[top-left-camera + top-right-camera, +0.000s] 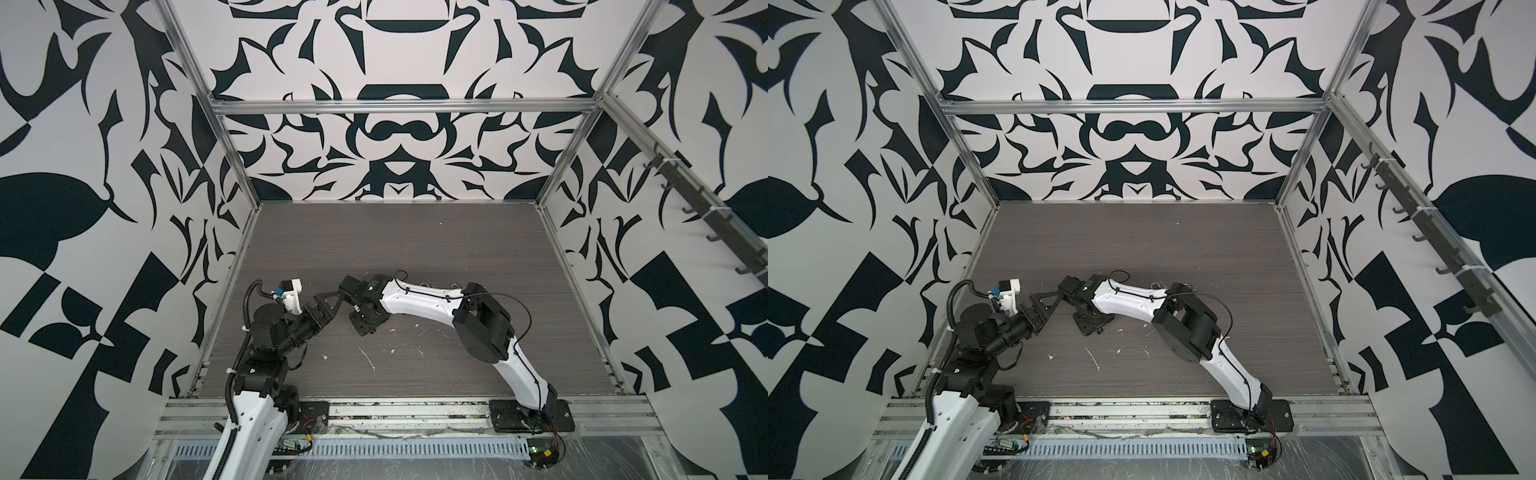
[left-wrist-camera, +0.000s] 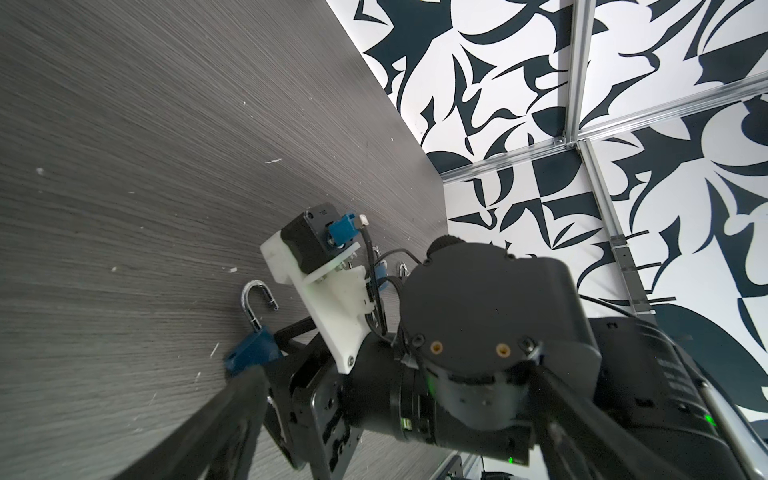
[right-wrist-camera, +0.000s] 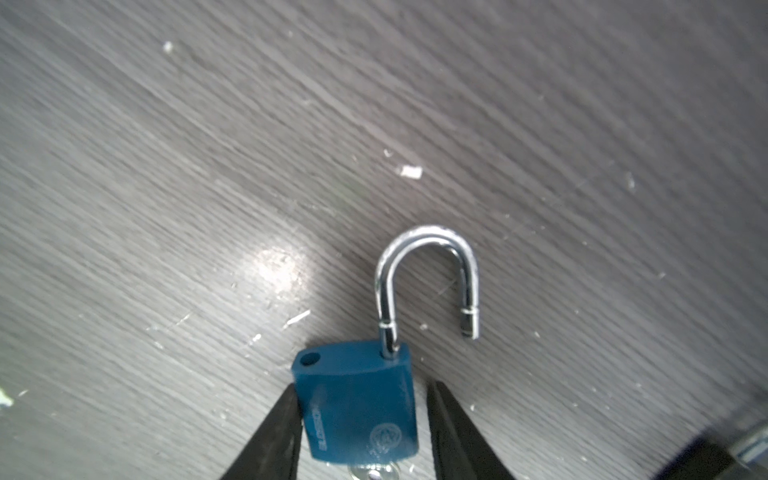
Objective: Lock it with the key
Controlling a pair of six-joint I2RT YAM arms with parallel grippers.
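Observation:
A blue padlock lies flat on the dark wood-grain table, its silver shackle swung open and free at one end. A silver key sticks out of the lock's bottom. My right gripper straddles the lock body: one finger touches its side, the other stands a small gap away. The padlock also shows in the left wrist view, just ahead of the right gripper's fingers. My left gripper is spread wide open beside the right arm's wrist, holding nothing. In both top views the arms hide the padlock.
Both arms meet left of the table's middle, the right arm reaching across from its base. Small silver metal pieces lie by its elbow. White specks dot the table. Patterned walls with aluminium framing enclose three sides.

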